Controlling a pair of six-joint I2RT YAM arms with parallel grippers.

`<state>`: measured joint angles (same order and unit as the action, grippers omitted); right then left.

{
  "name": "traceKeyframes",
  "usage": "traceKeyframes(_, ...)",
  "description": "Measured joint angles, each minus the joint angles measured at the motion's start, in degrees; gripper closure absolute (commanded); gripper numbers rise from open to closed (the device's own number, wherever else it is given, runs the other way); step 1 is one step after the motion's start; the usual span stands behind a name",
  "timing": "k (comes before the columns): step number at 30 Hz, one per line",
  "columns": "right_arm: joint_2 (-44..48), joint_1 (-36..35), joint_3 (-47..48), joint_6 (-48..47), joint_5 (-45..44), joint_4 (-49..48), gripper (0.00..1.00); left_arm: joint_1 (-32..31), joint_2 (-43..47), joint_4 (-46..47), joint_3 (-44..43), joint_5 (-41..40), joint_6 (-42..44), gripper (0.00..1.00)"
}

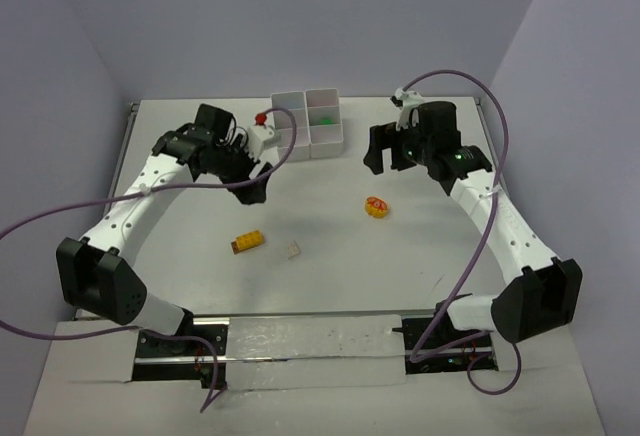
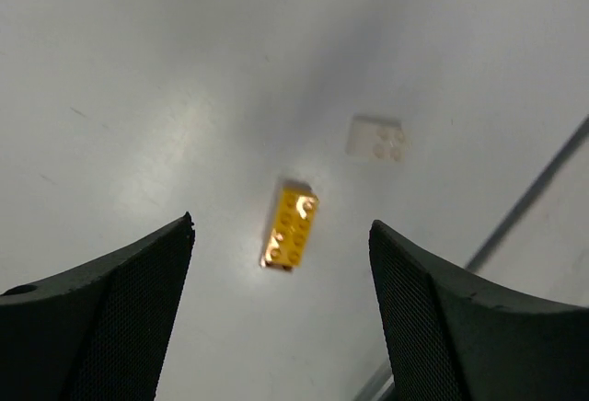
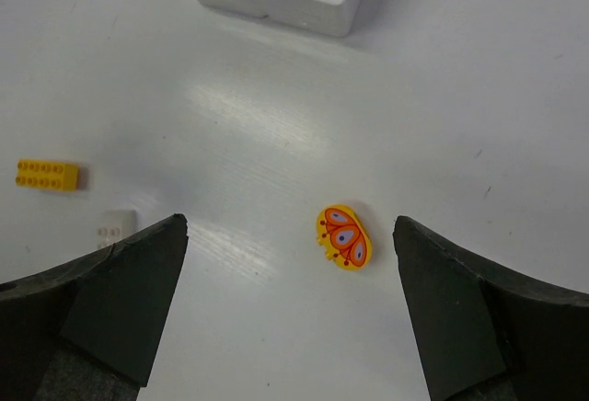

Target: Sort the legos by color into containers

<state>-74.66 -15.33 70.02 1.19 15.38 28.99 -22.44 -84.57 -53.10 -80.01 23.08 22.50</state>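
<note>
Yellow brick (image 1: pixel 247 241), long axis roughly left-right

white table (image 1: pixel 330 256) carries the tray (image 1: pixel 306 122), a yellow brick (image 1: pixel 248 242), a white piece (image 1: pixel 294 250), an orange oval (image 1: pixel 376 206)

1. worktop (image 1: pixel 330 276): white, flat, faintly glossy, spread out below me.
2. back wall (image 1: pixel 300 16): pale lavender, plain, beyond my worktop's far edge.
3. left side wall (image 1: pixel 50 106) and right side wall (image 1: pixel 590 76): same lavender.
4. rail (image 1: pixel 310 318): silvery, along my near edge.
</note>
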Motion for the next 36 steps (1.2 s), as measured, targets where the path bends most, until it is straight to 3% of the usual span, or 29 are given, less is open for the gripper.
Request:
traceKeyframes(8,3.6,0.0,-2.8,-2.0,1.1,2.6,0.00,-3.1,0.2,-4.1,7.1,-6.8,0.4,0.16)
traceKeyframes(20,-0.3,0.0,-1.1,-4.9,1.7,4.1,0.00,-5.4,-8.2,-3.7,7.8,-9.8,2.0,0.17)
traceKeyframes(28,-2.6,1.2,-0.1,-8.0,-3.7,6.3,0.00,-6.8,-10.7,-3.8,8.9,-13.4,0.0,0.17)
traceKeyframes(36,-4.1,1.5,-1.2,-7.9,-4.4,7.1,0.00,-8.6,-13.7,-3.7,8.9,-16.1,0.7,0.28)
